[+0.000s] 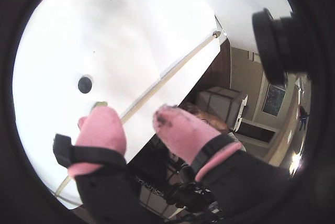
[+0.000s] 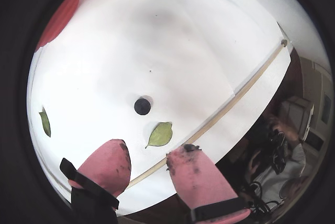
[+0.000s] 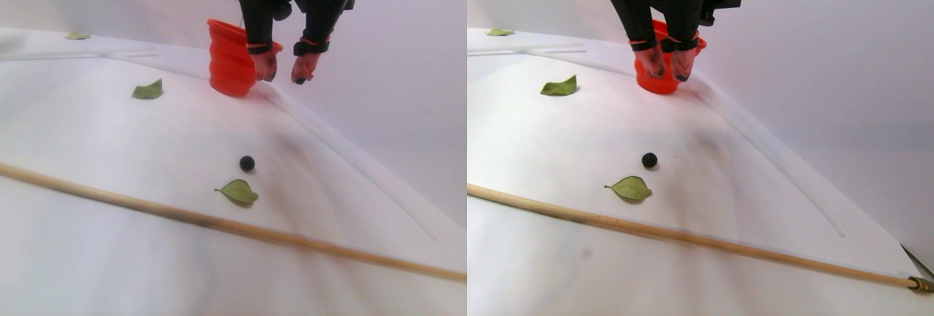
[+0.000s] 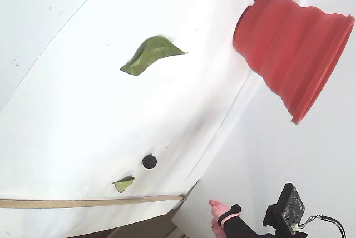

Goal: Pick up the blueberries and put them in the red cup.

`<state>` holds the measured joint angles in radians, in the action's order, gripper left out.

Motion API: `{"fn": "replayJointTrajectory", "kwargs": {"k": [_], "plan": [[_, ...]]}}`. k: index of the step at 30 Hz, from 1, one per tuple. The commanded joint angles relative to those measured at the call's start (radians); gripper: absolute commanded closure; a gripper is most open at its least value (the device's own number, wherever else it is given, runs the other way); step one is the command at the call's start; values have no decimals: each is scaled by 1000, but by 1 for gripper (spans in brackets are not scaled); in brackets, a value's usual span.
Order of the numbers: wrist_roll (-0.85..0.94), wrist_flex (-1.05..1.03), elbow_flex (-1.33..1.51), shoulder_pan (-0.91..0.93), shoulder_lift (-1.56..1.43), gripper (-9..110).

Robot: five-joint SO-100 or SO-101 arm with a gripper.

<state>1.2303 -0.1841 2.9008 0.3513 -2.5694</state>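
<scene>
A single dark blueberry [image 2: 142, 106] lies on the white table, also visible in a wrist view [image 1: 85, 84], in the stereo pair view [image 3: 247, 163] and in the fixed view [image 4: 149, 162]. The red cup [image 3: 230, 60] stands upright at the back of the table, ribbed and wide-rimmed [image 4: 289, 43]; its edge shows at the upper left of a wrist view [image 2: 60, 17]. My gripper [image 3: 282, 76] hangs in the air beside the cup, well above the table. It is open [image 2: 151, 148], and nothing is between its pink, dark-stained fingertips [image 1: 135, 111]. The blueberry sits ahead of the fingers, apart from them.
A green leaf [image 2: 160, 134] lies close to the blueberry, just before a long wooden stick [image 3: 241, 230] that crosses the table. Another leaf [image 3: 148, 90] lies left of the cup, a third [image 3: 76, 36] at the far back. The table edge [image 2: 220, 145] drops off past the stick.
</scene>
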Motion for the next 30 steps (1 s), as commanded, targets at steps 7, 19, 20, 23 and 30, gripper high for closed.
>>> {"fn": "replayJointTrajectory", "kwargs": {"k": [7,19,20,23,30], "plan": [[-80,199,35,43,103,87],[-207,396,9,43,350,87],[-216,396,15,38,345,87],[-244,408,44,31,314,86],[-331,477,48,6,390,86]]}}
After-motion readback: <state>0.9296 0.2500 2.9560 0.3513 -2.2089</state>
